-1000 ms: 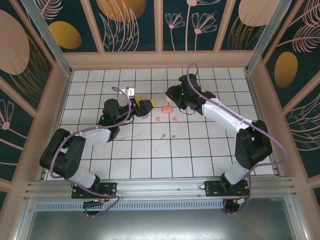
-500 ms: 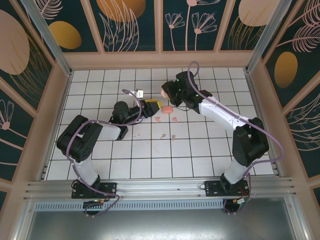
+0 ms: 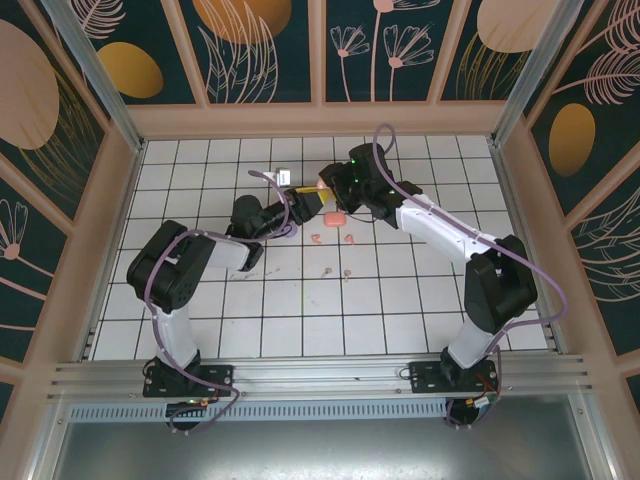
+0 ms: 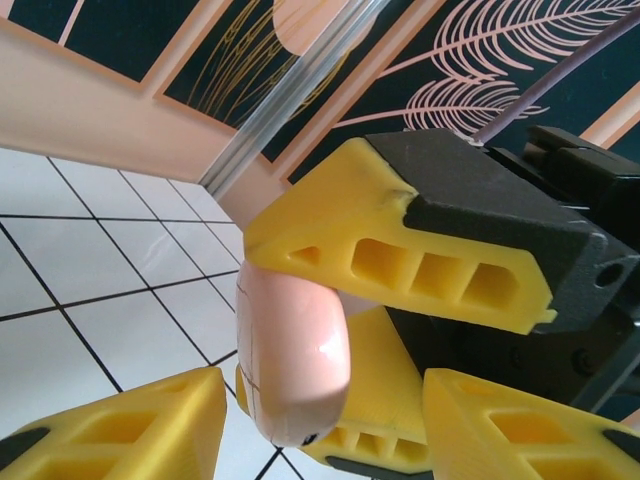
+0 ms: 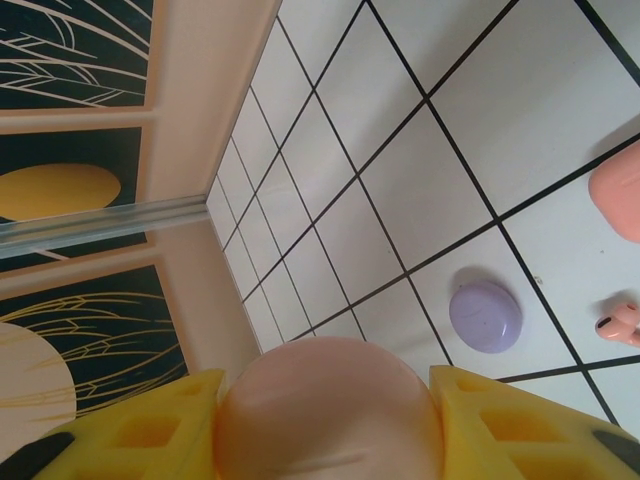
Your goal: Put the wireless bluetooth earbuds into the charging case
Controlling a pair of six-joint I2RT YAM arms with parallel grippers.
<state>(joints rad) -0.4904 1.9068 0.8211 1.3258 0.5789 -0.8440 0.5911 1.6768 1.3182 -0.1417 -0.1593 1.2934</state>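
A salmon-pink charging case (image 3: pixel 321 186) hangs in the air over the back of the tiled floor, with my right gripper (image 3: pixel 335 192) shut on it. In the right wrist view the pink case (image 5: pixel 330 420) sits tight between both yellow fingers (image 5: pixel 150 430). My left gripper (image 3: pixel 312 200) has come up to it from the left. In the left wrist view the case's rounded end (image 4: pixel 295 360) hangs between my left gripper's (image 4: pixel 322 378) fingers, close to one and apart from the other. Small pink earbuds (image 3: pixel 316 238) lie loose on the tiles below, one of them (image 5: pixel 620 322) beside a purple disc.
A second pink case (image 3: pixel 336 217) rests on the floor under the grippers, its edge (image 5: pixel 618 200) at the right of the right wrist view. A round purple disc (image 5: pixel 485 315) lies nearby. More pink buds (image 3: pixel 347 272) lie nearer the arms. Wooden walls (image 3: pixel 320 120) ring the floor.
My left gripper swung right from the purple disc to the raised pink case, its jaws narrowing. The right gripper lifted the case slightly toward the left.
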